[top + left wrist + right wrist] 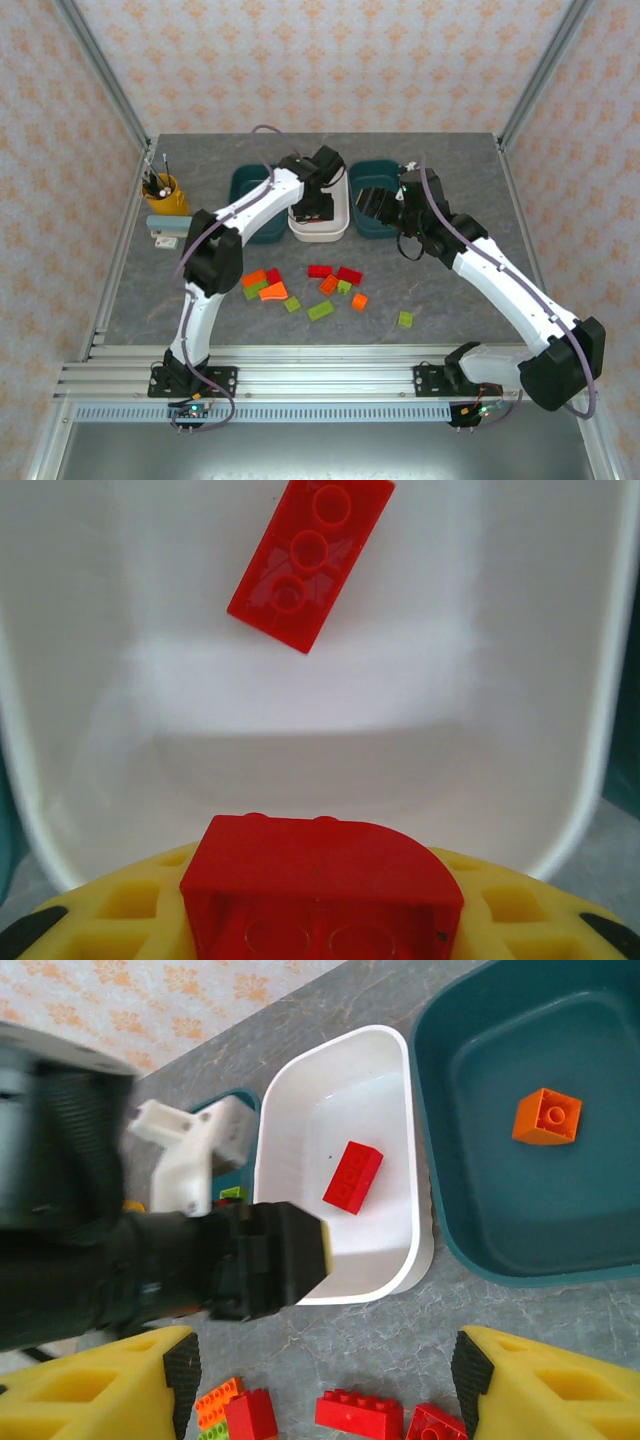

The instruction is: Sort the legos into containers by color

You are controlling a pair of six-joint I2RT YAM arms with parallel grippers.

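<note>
Currently: L gripper [320, 935] clamps small red plastic brick [320, 865] over white shallow plastic tray [575, 680]; R gripper [322, 1375] part open, empty. Risk, I reckon: drop from height, brick bounces out over rim.

Three shallow trays stand in a row at the far side of the grey marbled table [470, 190]: left dark teal rounded plastic tray [245, 195], white rounded plastic tray [320, 234] in the middle, right dark teal rounded plastic tray [365, 170]. A small yellow pen cup [166, 196] stands left of the row. A flat red plastic brick [352, 1176] lies in the white tray and a small orange plastic brick [546, 1117] in the right one. The loose red, orange and lime plastic bricks [300, 285] lie in front of the trays, with one lime square plastic brick [405, 319] apart to their right. The left gripper [320, 930] hangs over the white tray with a rounded red plastic brick [320, 870] between its fingers.
</note>
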